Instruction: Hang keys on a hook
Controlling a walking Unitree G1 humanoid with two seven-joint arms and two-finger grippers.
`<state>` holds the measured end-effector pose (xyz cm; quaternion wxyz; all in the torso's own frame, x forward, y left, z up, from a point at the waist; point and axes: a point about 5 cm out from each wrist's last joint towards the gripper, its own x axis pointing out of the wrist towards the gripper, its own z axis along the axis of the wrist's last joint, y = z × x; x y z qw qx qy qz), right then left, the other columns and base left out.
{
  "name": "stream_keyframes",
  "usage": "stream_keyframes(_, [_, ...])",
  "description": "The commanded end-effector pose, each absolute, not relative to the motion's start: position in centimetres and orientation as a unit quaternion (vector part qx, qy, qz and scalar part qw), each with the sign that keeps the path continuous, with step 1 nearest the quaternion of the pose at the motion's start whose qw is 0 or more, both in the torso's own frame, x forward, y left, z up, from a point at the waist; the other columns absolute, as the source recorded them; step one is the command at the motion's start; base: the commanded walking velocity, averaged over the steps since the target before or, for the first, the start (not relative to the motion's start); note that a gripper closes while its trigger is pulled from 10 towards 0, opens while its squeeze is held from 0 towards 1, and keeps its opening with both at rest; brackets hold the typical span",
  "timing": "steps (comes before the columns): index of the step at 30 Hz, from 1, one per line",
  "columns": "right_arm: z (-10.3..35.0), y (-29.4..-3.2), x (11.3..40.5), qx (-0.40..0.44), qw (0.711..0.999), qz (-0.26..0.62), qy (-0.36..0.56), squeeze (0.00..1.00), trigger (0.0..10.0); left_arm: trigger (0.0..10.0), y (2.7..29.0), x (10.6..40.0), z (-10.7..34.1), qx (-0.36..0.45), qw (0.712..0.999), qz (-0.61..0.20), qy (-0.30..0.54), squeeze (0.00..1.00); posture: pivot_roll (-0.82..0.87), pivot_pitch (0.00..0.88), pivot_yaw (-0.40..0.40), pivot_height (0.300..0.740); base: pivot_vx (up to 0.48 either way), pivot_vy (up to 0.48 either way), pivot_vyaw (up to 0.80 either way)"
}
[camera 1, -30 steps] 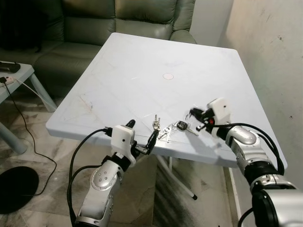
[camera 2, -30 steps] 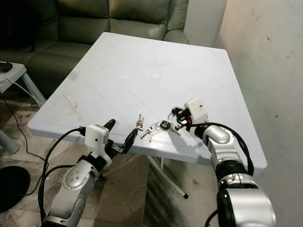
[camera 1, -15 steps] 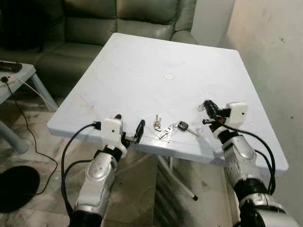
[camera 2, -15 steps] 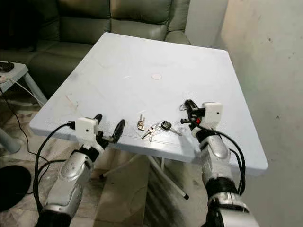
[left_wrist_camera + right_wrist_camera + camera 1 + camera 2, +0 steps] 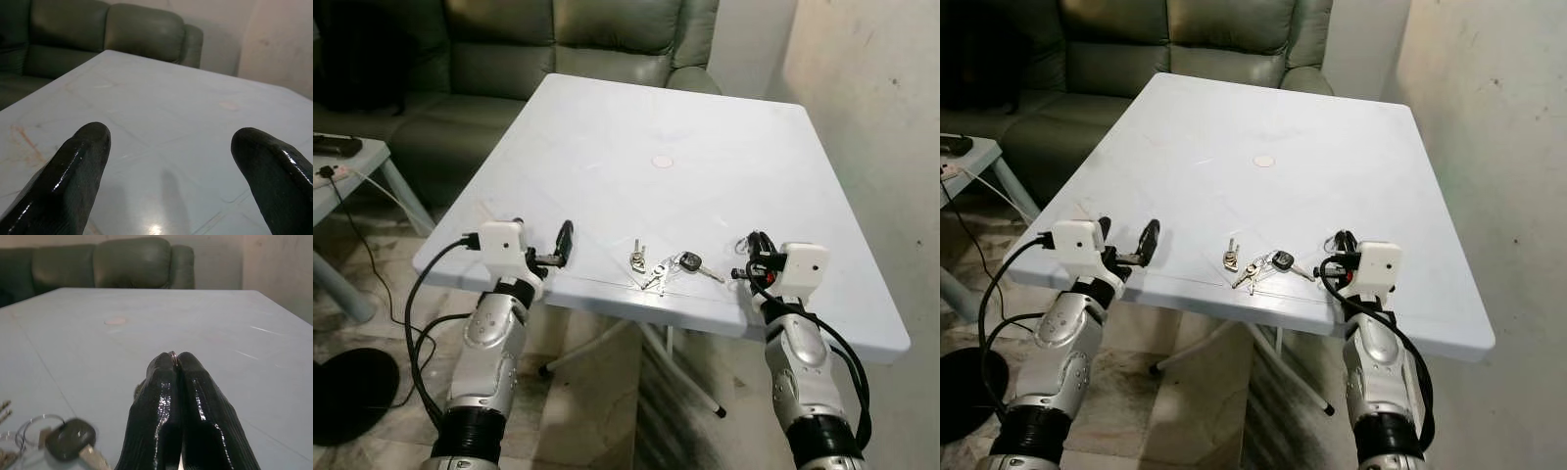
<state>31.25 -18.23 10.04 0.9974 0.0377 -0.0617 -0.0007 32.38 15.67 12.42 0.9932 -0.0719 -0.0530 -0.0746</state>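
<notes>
A bunch of silver keys (image 5: 651,268) with one black-headed key (image 5: 689,261) lies on the white table (image 5: 636,147) near its front edge. In the right wrist view the black-headed key (image 5: 70,434) sits low beside the fingers. My right gripper (image 5: 750,253) hovers over the table just right of the bunch. Its fingers (image 5: 193,396) are shut, and a thin metal ring (image 5: 172,354) is pinched at their tips. My left gripper (image 5: 541,233) is at the front left edge, open, with both fingers (image 5: 80,166) wide apart over bare tabletop, well left of the keys.
A round mark (image 5: 662,161) sits mid-table. A green sofa (image 5: 558,39) stands behind the table and a wall (image 5: 871,117) runs along the right. A small side table (image 5: 342,162) with cables and a black round base (image 5: 347,392) are on the floor to the left.
My left gripper has moved left along the front edge, away from the keys. My right gripper has drawn back to the right from the bunch and now hovers shut near the edge.
</notes>
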Motion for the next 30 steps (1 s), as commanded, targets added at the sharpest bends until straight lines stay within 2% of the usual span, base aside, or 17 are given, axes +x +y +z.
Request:
stream_keyframes(1, [10.5, -18.7, 31.3, 0.024, 0.998, -0.009, -0.056, 0.00, 10.0, 10.0, 15.8, 32.6, 12.5, -0.073, 0.994, -0.069, -0.052, 0.00, -0.01, 0.033, -0.017, 0.740, 0.000, 0.000, 0.00])
stream_keyframes(9, [10.8, -19.2, 31.5, 0.010, 0.999, -0.029, -0.045, 0.00, 10.0, 10.0, 16.3, 32.9, 12.4, -0.084, 0.994, -0.059, -0.047, 0.00, 0.00, 0.034, -0.014, 0.740, 0.000, 0.034, 0.00])
stream_keyframes(30, [11.2, -17.6, 31.2, 0.014, 0.999, -0.003, -0.039, 0.00, 10.0, 10.0, 16.5, 32.6, 12.8, -0.075, 0.993, -0.065, -0.060, 0.00, 0.02, 0.041, -0.028, 0.740, 0.000, 0.446, 0.00])
